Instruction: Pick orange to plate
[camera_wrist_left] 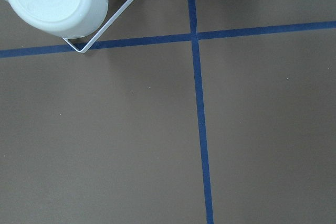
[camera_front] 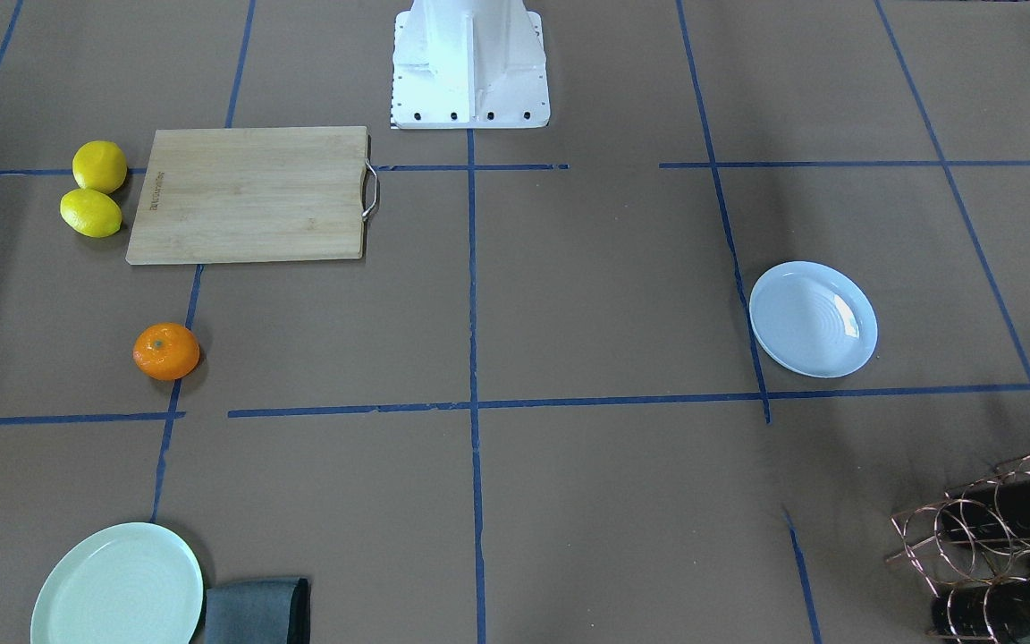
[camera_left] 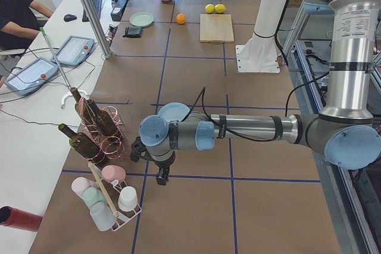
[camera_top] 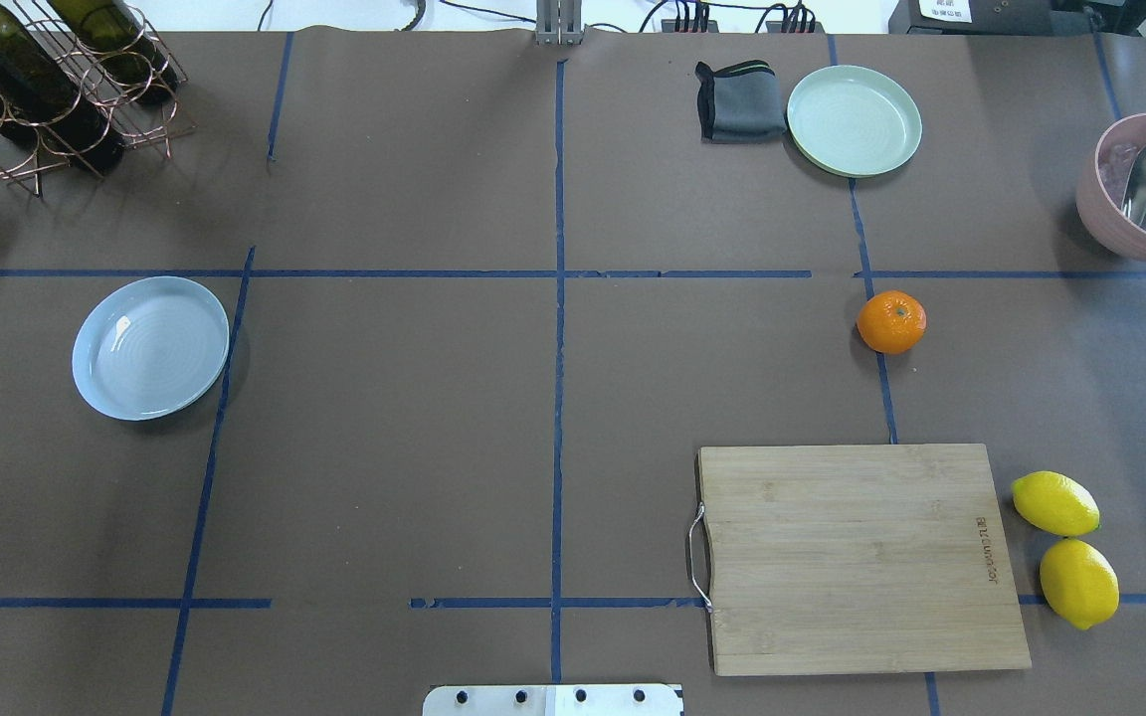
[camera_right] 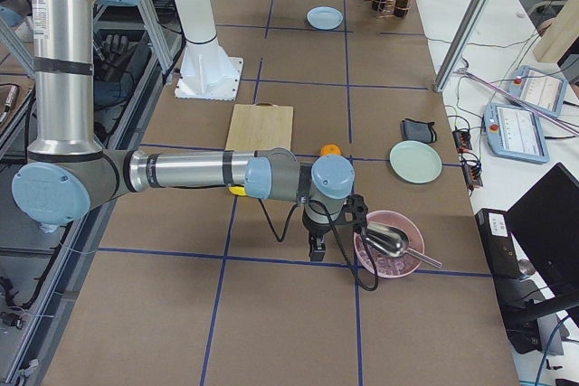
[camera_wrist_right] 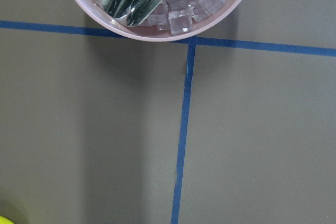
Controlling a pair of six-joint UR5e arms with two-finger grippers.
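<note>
Right end effector (camera_right: 314,248), spread wide open, hangs near the orange (camera_top: 891,321); the pick is not yet begun: next, centre over the orange.

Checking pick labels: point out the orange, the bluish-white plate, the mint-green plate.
orange (camera_top: 891,322), overhead exterior view, top of the fruit.
bluish-white plate (camera_top: 150,348), overhead exterior view, bare ridged centre.
mint-green plate (camera_top: 854,120), overhead exterior view, bare centre.
</note>
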